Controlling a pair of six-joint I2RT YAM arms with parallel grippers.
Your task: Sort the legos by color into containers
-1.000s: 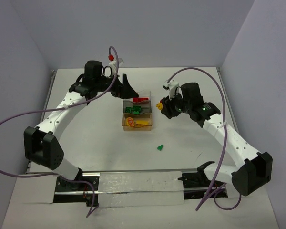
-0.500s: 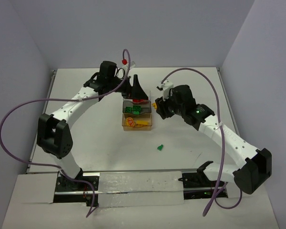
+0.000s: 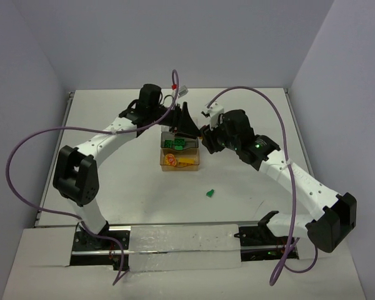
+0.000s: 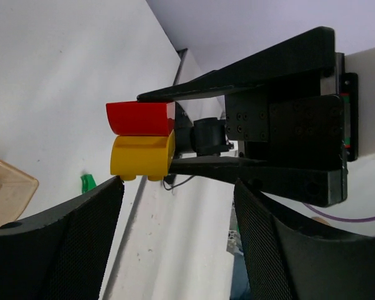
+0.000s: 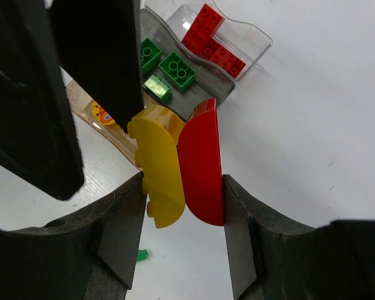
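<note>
My right gripper [image 5: 181, 201] is shut on a two-coloured lego stack [image 5: 197, 159], a yellow brick joined to a red one, held above the table right of the containers. My left gripper [image 4: 175, 247] is open with nothing between its fingers; one fingertip [image 5: 128, 106] sits right beside the yellow half. In the top view the left gripper [image 3: 189, 125] and right gripper [image 3: 203, 134] meet over the trays. The clear container [image 5: 253, 39] holds red legos, the grey one [image 5: 203, 90] green legos, the amber one [image 3: 181, 165] yellow and orange pieces. A green lego [image 3: 209, 194] lies loose on the table.
The three trays stand in a row at the table's middle, under and just left of both grippers. Purple cables [image 3: 25, 150] loop off both arms. Grey walls close in the back and sides.
The left arm has swung right from the table's back left up to the right gripper, its jaws narrowing. The right gripper has shifted slightly left with the stack.
</note>
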